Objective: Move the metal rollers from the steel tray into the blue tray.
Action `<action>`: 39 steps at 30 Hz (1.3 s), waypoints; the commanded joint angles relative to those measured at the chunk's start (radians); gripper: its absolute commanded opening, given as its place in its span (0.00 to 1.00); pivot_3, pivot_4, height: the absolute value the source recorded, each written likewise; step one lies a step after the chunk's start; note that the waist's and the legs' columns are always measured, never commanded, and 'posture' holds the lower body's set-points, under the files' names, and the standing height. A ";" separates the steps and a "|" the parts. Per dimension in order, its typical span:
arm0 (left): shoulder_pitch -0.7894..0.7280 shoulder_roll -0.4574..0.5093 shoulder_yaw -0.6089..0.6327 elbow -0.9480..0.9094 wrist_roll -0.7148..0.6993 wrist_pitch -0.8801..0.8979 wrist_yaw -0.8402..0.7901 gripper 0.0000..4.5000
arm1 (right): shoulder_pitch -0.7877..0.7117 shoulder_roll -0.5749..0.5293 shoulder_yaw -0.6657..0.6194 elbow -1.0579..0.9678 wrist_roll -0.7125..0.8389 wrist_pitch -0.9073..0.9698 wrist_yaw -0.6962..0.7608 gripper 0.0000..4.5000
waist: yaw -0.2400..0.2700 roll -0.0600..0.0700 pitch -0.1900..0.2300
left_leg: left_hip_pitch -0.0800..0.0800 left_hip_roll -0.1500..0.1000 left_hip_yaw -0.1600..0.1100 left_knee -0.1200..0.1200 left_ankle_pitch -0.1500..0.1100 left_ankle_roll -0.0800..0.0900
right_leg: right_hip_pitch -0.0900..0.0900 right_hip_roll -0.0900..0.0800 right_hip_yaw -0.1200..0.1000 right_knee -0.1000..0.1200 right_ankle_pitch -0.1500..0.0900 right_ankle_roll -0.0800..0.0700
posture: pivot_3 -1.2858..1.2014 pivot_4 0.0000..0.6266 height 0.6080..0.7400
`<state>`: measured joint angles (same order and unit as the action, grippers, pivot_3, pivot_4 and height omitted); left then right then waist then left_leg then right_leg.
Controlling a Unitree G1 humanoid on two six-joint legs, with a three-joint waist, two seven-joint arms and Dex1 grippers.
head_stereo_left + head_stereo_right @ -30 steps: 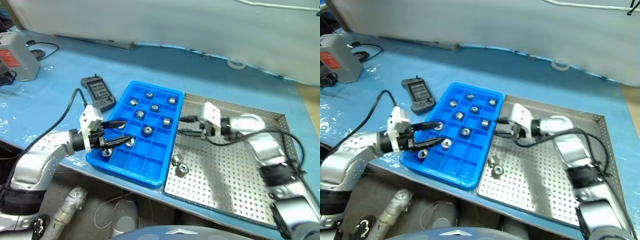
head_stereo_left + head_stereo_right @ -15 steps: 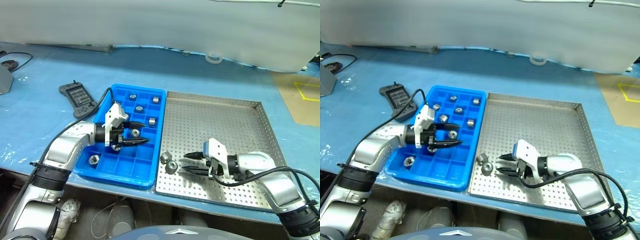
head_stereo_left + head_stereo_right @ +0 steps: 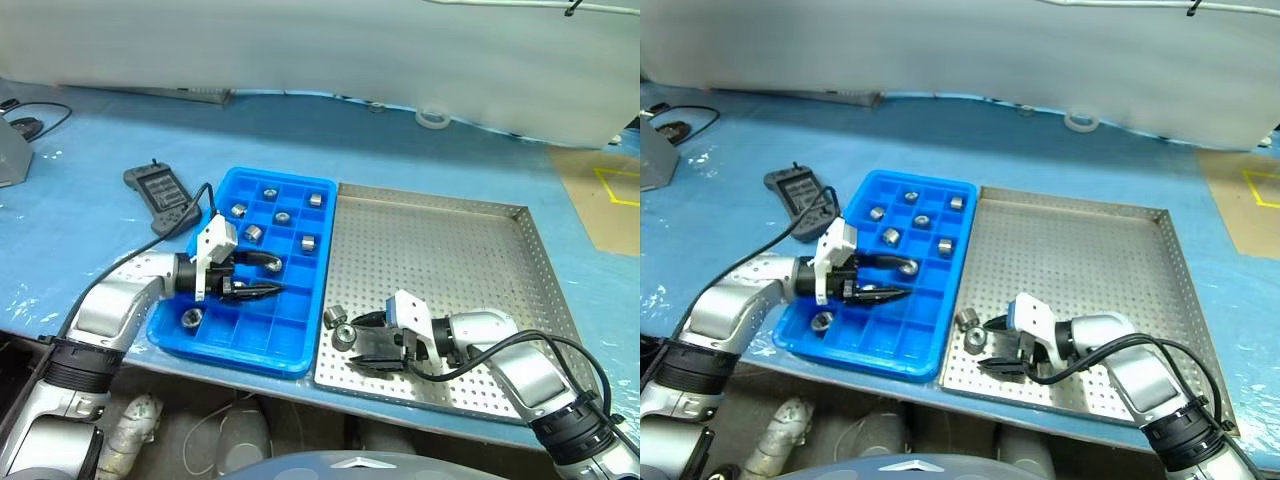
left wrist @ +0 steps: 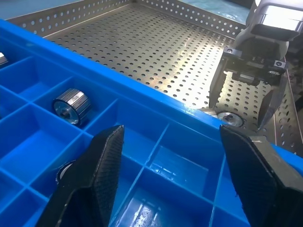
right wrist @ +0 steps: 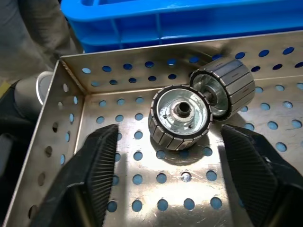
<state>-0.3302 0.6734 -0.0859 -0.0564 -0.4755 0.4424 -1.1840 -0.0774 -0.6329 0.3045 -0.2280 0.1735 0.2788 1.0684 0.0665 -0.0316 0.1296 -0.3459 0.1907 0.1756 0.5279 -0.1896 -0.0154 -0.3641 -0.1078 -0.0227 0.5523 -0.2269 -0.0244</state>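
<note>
At seven o'clock on the steel tray (image 3: pixel 470 250), two rollers (image 5: pixel 180 116) remain between the right gripper's (image 3: pixel 366 338) spread jaws; several sit in the blue tray (image 3: pixel 291 338), left gripper (image 3: pixel 262 276) unclenched, empty.

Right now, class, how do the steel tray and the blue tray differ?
The steel tray is silver, perforated and undivided; the blue tray is plastic, narrower and split into square compartments. The steel tray holds two metal rollers; the blue tray holds several. Both are rectangular, side by side.

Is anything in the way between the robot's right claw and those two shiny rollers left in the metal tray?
Nothing visible. The right gripper stands open just in front of the two metal rollers, with only bare steel tray floor between them.
</note>
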 commanded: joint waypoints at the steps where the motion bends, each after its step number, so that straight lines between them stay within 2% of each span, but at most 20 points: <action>1: 0.000 0.013 0.020 -0.037 -0.005 -0.002 -0.002 0.75 | -0.027 0.014 0.031 0.025 -0.042 -0.035 -0.019 0.99 | 0.001 0.000 0.000 | 0.000 0.000 0.000 0.000 0.000 0.000 | 0.000 0.000 0.000 0.000 0.000 0.000 | 0.52 0.24 1.00; 7: 0.003 0.018 0.020 -0.041 0.001 -0.005 0.000 0.75 | -0.057 0.051 0.075 0.083 -0.062 -0.039 -0.025 0.99 | 0.002 0.000 0.000 | 0.000 0.000 0.000 0.000 0.000 0.000 | 0.000 0.000 0.000 0.000 0.000 0.000 | 0.53 0.24 1.00; 12: 0.001 0.012 0.017 -0.054 0.005 0.003 0.019 0.75 | -0.075 0.063 0.055 0.115 -0.065 -0.047 -0.044 0.99 | 0.003 0.000 0.000 | 0.000 0.000 0.000 0.000 0.000 0.000 | 0.000 0.000 0.000 0.000 0.000 0.000 | 0.53 0.24 1.00; 24: -0.028 -0.014 -0.004 -0.045 0.024 -0.003 0.039 0.75 | -0.116 0.004 -0.031 0.010 -0.014 0.068 -0.046 0.99 | 0.002 0.000 0.000 | -0.001 0.000 0.000 0.000 0.000 -0.001 | -0.001 0.000 0.000 0.000 0.000 0.000 | 0.52 0.24 1.00; 30: -0.033 -0.032 -0.014 -0.027 0.041 -0.017 0.035 0.75 | -0.104 -0.017 -0.029 -0.044 -0.032 0.120 -0.082 0.99 | 0.002 0.000 0.000 | -0.001 0.000 0.000 0.000 0.001 -0.002 | -0.001 0.000 0.000 0.000 0.000 0.000 | 0.51 0.24 1.00; 33: -0.038 -0.041 -0.019 -0.027 0.047 -0.016 0.036 0.75 | -0.092 -0.006 -0.006 -0.058 -0.042 0.127 -0.099 0.88 | 0.002 0.000 0.000 | -0.001 0.000 0.000 0.000 0.001 -0.002 | -0.001 0.000 0.000 0.000 0.000 0.000 | 0.51 0.24 1.00; 35: -0.041 -0.044 -0.022 -0.026 0.051 -0.015 0.034 0.75 | -0.088 0.001 0.007 -0.063 -0.045 0.136 -0.106 0.73 | 0.002 0.000 0.000 | -0.001 0.000 0.000 0.000 0.001 -0.002 | -0.001 0.000 0.000 0.000 0.000 0.000 | 0.51 0.24 1.00; 39: -0.040 -0.046 -0.022 -0.027 0.056 -0.015 0.033 0.75 | -0.082 -0.007 0.012 -0.050 -0.042 0.127 -0.101 0.73 | 0.002 0.000 0.000 | -0.001 -0.001 0.000 0.000 0.001 -0.002 | -0.001 0.000 0.000 0.000 0.000 0.000 | 0.51 0.24 1.00</action>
<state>-0.3545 0.6265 -0.1129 -0.0692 -0.4162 0.4403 -1.1478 -0.1592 -0.6315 0.3272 -0.2534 0.1308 0.4173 0.9662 0.0688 -0.0311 0.1295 -0.3468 0.1902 0.1759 0.5278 -0.1887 -0.0169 -0.3649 -0.1078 -0.0223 0.5522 -0.2268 -0.0243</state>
